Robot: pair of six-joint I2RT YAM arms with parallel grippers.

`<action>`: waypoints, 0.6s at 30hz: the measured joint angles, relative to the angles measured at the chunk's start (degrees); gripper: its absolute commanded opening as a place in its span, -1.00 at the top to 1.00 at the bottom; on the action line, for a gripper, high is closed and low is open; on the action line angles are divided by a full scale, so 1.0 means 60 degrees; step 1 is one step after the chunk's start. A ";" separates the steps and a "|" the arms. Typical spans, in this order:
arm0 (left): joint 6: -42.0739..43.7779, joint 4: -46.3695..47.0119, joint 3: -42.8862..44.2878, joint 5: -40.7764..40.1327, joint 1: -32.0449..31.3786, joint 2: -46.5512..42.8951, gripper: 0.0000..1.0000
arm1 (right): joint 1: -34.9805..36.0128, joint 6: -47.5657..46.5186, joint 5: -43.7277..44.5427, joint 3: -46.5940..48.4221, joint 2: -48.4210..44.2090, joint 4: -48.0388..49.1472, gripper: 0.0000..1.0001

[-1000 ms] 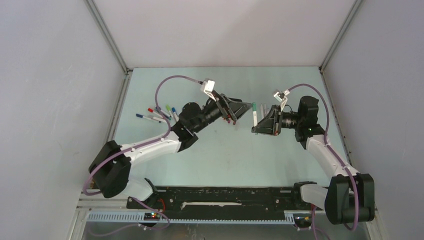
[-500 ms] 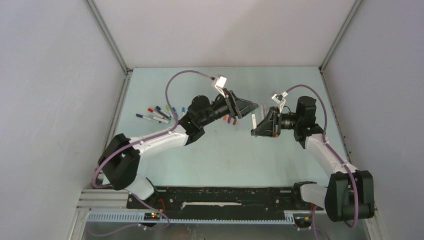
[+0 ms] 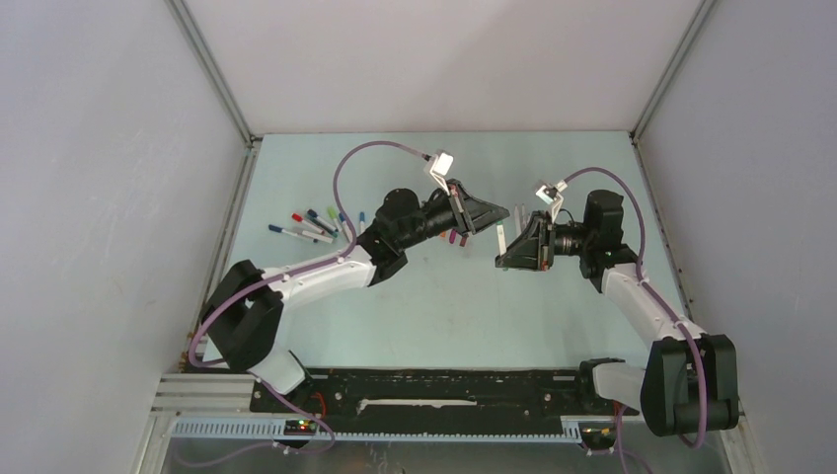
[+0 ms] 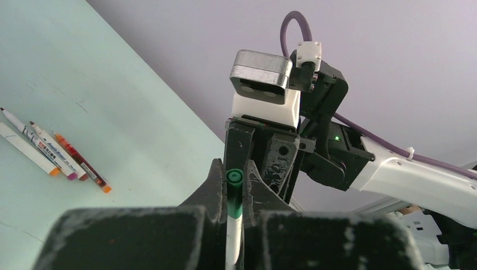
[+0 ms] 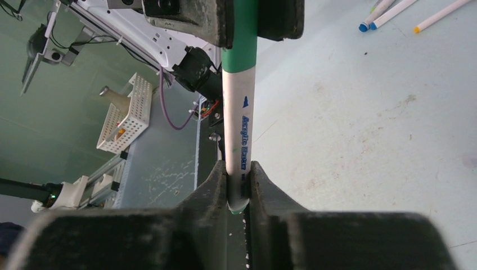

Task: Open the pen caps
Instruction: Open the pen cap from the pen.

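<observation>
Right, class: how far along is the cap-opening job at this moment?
Done: a few loose pens nearby look uncapped, one tip bare. In hand: the right gripper holds a white barrel, and the left gripper is shut on its green cap, not yet off. Left: the capped pens lying far left.

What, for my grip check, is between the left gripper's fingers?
The left gripper is shut on the pen's green cap; the right gripper clamps its white barrel. Its fingers cover the cap's sides.

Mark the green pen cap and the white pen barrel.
green pen cap (image 4: 235, 197), left wrist view, side wall below its round end.
white pen barrel (image 5: 238, 124), right wrist view, printed middle section.
</observation>
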 measured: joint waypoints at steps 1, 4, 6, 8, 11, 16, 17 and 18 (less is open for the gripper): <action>0.0007 0.0000 0.0000 -0.0011 0.0000 -0.0004 1.00 | -0.0004 -0.0004 0.0004 0.0000 0.0000 0.0000 0.22; 0.0004 0.0011 0.0000 0.0000 0.0000 -0.0004 1.00 | -0.0055 0.0113 0.0004 0.0004 -0.0004 0.0011 0.03; -0.0015 0.0084 0.0000 0.0004 -0.0007 -0.0004 1.00 | -0.0171 0.0219 -0.0007 0.0011 -0.0004 0.0098 0.01; -0.0033 0.0186 -0.0004 0.0004 -0.0033 0.0000 1.00 | -0.0317 0.0331 -0.0004 0.0015 -0.0007 0.0164 0.00; -0.0146 0.0426 -0.0004 -0.0004 -0.0127 0.0022 1.00 | -0.0452 0.0488 -0.0011 0.0015 -0.0007 0.0233 0.01; -0.0226 0.0736 -0.0004 0.0004 -0.0273 0.0200 1.00 | -0.0448 0.0696 -0.0033 0.0015 -0.0026 0.0382 0.03; -0.0255 0.0765 -0.0004 0.0000 -0.0310 0.0240 1.00 | -0.0448 0.0732 -0.0033 0.0015 -0.0026 0.0408 0.03; -0.0270 0.0787 -0.0004 0.0000 -0.0339 0.0277 1.00 | -0.0448 0.0783 -0.0033 0.0015 -0.0026 0.0437 0.05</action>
